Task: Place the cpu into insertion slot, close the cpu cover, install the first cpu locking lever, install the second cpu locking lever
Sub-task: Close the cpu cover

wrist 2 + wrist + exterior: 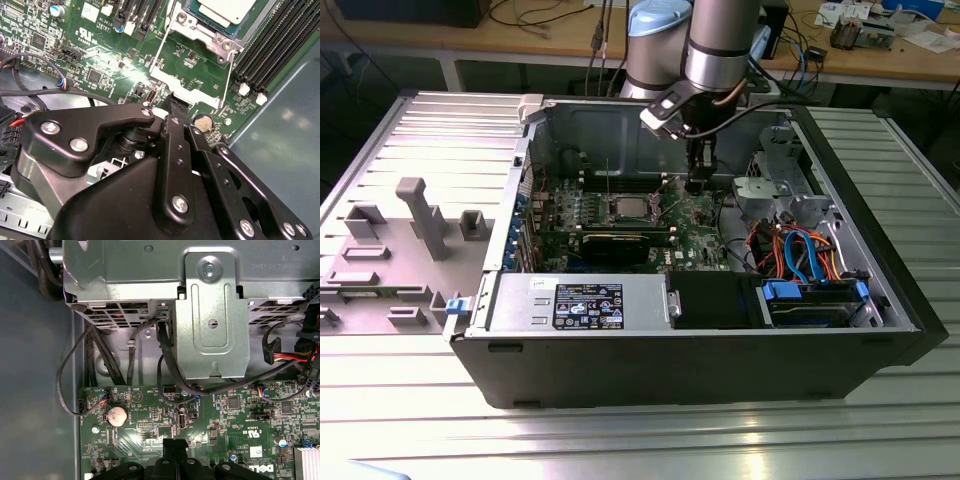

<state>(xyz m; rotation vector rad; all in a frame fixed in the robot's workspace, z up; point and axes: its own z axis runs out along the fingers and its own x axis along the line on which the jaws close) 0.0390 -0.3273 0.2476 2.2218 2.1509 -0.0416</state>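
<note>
**Gripper** [698, 183]: lowered inside the open computer case [620, 385], beside the socket on the exterior view's right. The black fingers [174, 115] are pressed together, and nothing is seen pinched between them. In the second wrist view the tip is placed at the free edge of the cpu cover.

**Cpu** [227, 9]: silver-topped and seated flat in the insertion slot [240, 25] on the green motherboard [100, 60].

**Cpu cover** [185, 87]: thin silver frame, raised off the chip and not laid over it. Green board is seen through its central cut-out. The hinged side is set by the slot, and the free edge is turned toward the gripper.

**Memory slots** [280, 45]: long and dark, ranged alongside the socket.

**Coin cell** [116, 416]: mounted on the board near the fingertips.

**Metal bracket** [210, 315]: grey, fixed beyond the board edge, with black cables [167, 360] draped in front of it.
</note>
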